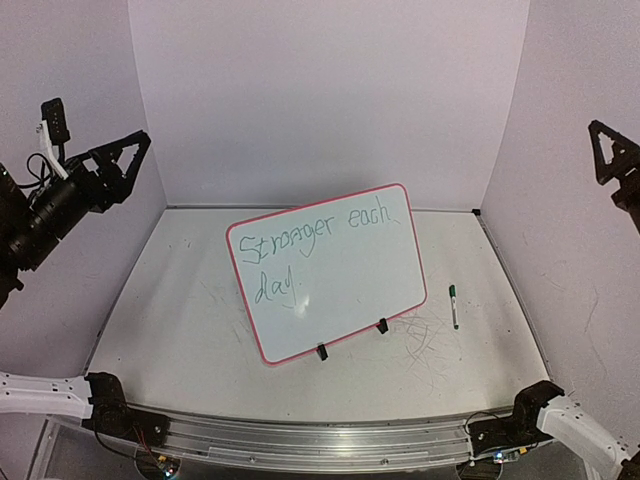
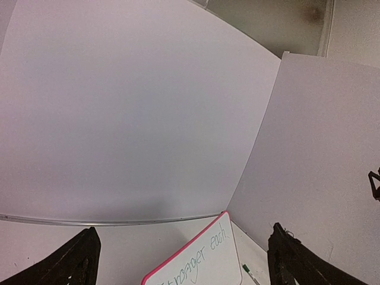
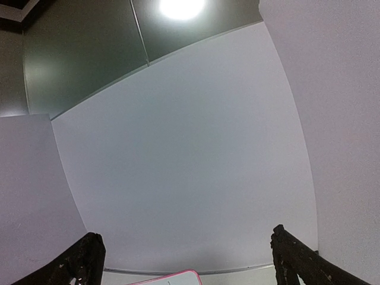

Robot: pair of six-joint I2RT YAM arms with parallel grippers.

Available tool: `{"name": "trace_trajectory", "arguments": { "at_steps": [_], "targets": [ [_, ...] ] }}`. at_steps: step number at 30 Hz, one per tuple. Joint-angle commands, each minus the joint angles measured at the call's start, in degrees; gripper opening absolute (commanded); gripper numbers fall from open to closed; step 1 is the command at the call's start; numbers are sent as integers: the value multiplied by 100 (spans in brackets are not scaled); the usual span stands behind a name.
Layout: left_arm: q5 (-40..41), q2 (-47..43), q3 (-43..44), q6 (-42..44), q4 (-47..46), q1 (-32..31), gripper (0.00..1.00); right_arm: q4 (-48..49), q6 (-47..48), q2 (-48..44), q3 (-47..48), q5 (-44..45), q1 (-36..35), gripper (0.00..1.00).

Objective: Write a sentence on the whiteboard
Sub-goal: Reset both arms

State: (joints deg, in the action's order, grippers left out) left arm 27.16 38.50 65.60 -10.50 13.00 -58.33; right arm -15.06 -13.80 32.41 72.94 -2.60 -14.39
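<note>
Left claw is spread wide, parked high at the left side of the cell, well apart from the whiteboard. Left wrist cam agrees: left claw has its black fingers at the two bottom corners of the frame with a big gap between them, aimed at the back wall.

Right claw is also up high, at the far right edge of the top view and partly cropped. On its own cam the right claw is spread the same way, fingers far apart, looking up at the wall and a ceiling light.

Whiteboard sits mid-table, skewed so its right end is farther back. Two black clip feet are on its near long edge. It is propped up, not lying flat.

Sentence is green cursive: "Stronger each" on the top line, "day." under it at the left.

Marker with a green cap lies on the table near the board's right edge, not touching it. Faint scribble marks are on the table between the board's near right corner and the marker.

Left wrist cam catches the whiteboard at the bottom, "Stronger each" readable, marker beside it. Right wrist cam shows only a pink-rimmed corner of the whiteboard.
</note>
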Motion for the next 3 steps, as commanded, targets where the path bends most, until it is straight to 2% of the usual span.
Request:
{"name": "trace_trajectory", "arguments": {
  "at_steps": [1, 3],
  "targets": [
    [21, -34, 178, -13, -164, -14, 100, -185, -73, 169, 91, 89, 16, 98],
    [-6, -22, 181, -13, -155, -12, 99, -196, -84, 145, 69, 188, 15, 98]
  ]
}}
